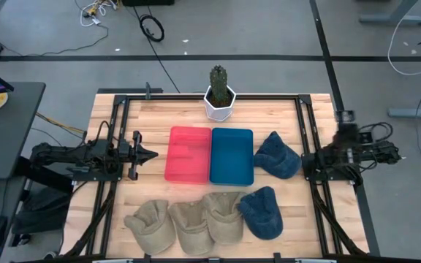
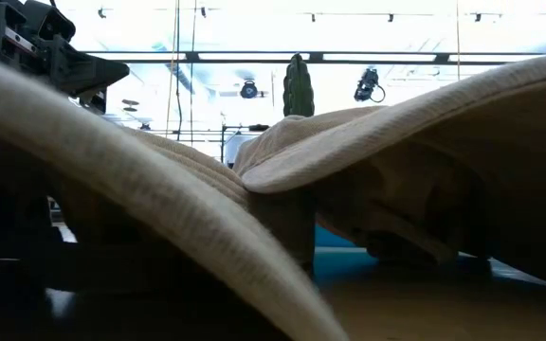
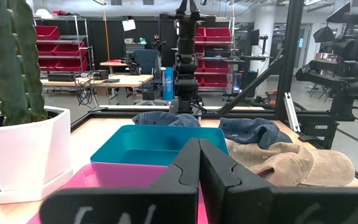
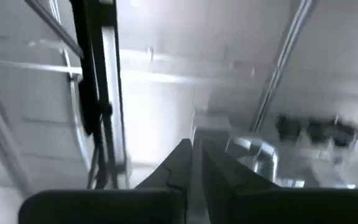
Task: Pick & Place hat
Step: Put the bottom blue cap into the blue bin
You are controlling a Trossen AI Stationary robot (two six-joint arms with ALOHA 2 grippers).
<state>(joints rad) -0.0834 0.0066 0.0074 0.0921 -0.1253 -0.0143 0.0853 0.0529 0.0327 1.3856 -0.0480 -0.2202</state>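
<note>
Hats crowd the near edge of the wooden desk (image 1: 269, 109): 3 tan hats (image 1: 188, 223) overlap in a row, with a blue hat (image 1: 262, 212) touching the rightmost one. Beyond them sit a red tray (image 1: 188, 155) and a teal tray (image 1: 232, 156) side by side, a second blue hat (image 1: 278, 155) just right of the teal one, and a potted cactus (image 1: 219, 93) at the far edge. The left hand (image 1: 150, 154) waits left of the red tray, fingers pressed together, holding nothing. The right hand (image 4: 194, 163) is moving at the right desk edge, tipped upward, likewise closed and empty. With the tan hats overlapping, a grasp could drag 2 at once; a soft brim may slip free.
</note>
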